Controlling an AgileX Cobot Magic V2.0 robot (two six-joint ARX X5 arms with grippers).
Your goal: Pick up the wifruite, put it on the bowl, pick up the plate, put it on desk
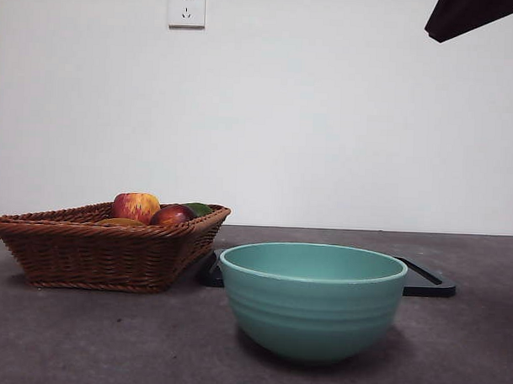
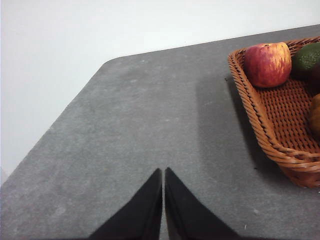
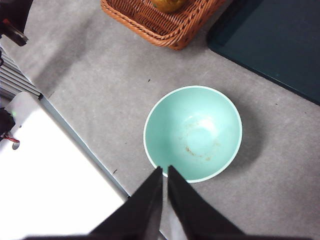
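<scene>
- One wifruite (image 1: pixel 119 223) lies low in the wicker basket (image 1: pixel 94 254), a brownish oval just showing above the rim, beside the apple (image 1: pixel 136 206) and a dark red fruit (image 1: pixel 172 215); a green fruit (image 1: pixel 199 208) sits behind them.
- Bowl (image 1: pixel 312 299) stands upright and empty on the worktop (image 1: pixel 66 337), near the front, apart from the basket.
- Dark flat tray (image 1: pixel 426 282) lies behind the bowl, its corner close to the basket's side.
- Open worktop lies to the basket's outer side, up to a rounded corner.
- Left end effector (image 2: pixel 163 172) hangs over that bare worktop, jaws pressed together, nothing held.
- Right end effector (image 3: pixel 164 171) hangs high to the right of the bowl, jaws closed, empty.
</scene>
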